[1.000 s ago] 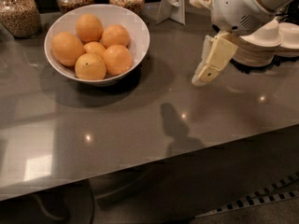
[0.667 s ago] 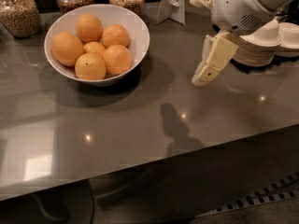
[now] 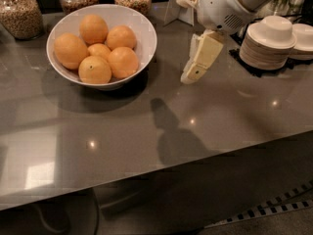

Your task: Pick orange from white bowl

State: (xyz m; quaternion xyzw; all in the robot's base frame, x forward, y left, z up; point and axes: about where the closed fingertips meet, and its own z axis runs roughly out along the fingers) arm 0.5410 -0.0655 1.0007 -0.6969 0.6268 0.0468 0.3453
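Observation:
The white bowl (image 3: pixel 146 33) stands at the back left of the grey counter and holds six oranges. The largest orange (image 3: pixel 71 50), slightly oblong with plain matte skin, lies at the bowl's left side. A rounder orange with a dark stem dot (image 3: pixel 94 70) lies at the front, and a small half-hidden one (image 3: pixel 99 49) sits in the middle. My gripper (image 3: pixel 191 73) hangs from the white arm, pointing down and to the left. It is above the counter to the right of the bowl, apart from it and holding nothing.
Three glass jars of grains (image 3: pixel 19 13) line the back edge. Stacks of small white bowls (image 3: pixel 266 45) sit on a dark mat at the right. A white card stand (image 3: pixel 178 9) is behind the arm. The counter's front edge (image 3: pixel 161 168) runs across below.
The gripper has moved left, closer to the bowl. The bowl and oranges have not moved.

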